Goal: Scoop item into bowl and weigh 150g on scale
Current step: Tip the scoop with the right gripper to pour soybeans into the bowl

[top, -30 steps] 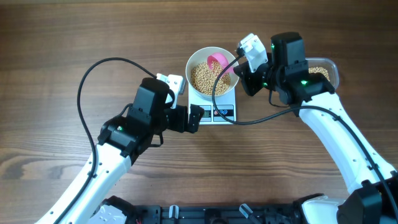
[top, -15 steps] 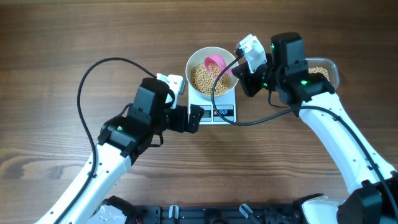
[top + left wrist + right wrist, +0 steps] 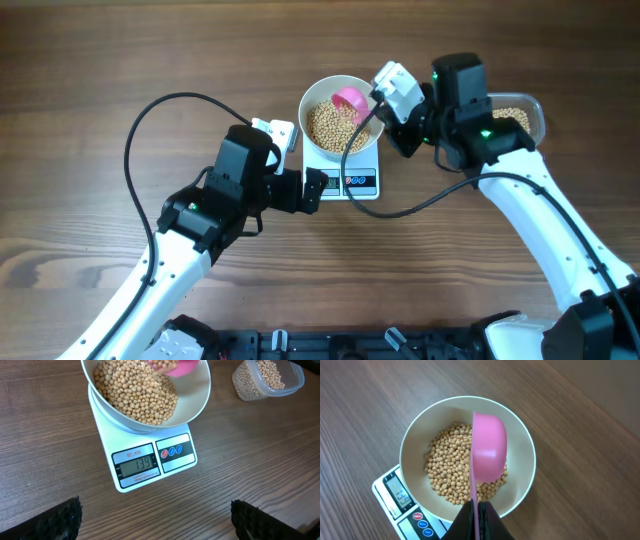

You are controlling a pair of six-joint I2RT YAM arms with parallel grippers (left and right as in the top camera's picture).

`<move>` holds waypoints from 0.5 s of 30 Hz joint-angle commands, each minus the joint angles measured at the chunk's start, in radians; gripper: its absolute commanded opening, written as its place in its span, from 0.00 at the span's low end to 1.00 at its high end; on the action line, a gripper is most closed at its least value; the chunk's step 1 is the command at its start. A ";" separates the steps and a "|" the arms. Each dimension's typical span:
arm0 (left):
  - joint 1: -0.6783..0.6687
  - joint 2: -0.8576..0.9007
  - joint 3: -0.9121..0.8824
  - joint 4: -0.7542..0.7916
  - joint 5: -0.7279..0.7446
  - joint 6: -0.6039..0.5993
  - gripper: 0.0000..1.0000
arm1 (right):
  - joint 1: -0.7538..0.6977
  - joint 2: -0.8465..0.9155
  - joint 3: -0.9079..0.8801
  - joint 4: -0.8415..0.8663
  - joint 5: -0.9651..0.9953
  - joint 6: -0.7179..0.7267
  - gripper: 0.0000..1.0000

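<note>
Fingers of the right gripper (image 3: 476,522) pinch the pink scoop (image 3: 488,450), tipped over the white bowl (image 3: 414,444) of soybeans (image 3: 135,392). Bowl sits on the scale (image 3: 150,465). Left gripper (image 3: 155,522) hangs wide open beside it.

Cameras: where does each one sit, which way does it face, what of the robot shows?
Overhead: above the table, looking straight down; both arms, left gripper, right gripper.
Left wrist: low, facing the scale display; two dark fingertips at the bottom corners.
Right wrist: above the bowl, looking down; fingers clamp the pink scoop.
Shared: bowl, beans, scale in all three.
</note>
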 commanded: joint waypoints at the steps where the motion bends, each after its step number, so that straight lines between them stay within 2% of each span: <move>1: -0.005 -0.008 0.000 0.003 -0.010 0.020 1.00 | 0.043 -0.018 0.006 0.009 0.076 -0.056 0.04; 15: -0.005 -0.008 0.000 0.003 -0.010 0.020 1.00 | 0.068 -0.018 0.006 0.024 0.102 -0.061 0.04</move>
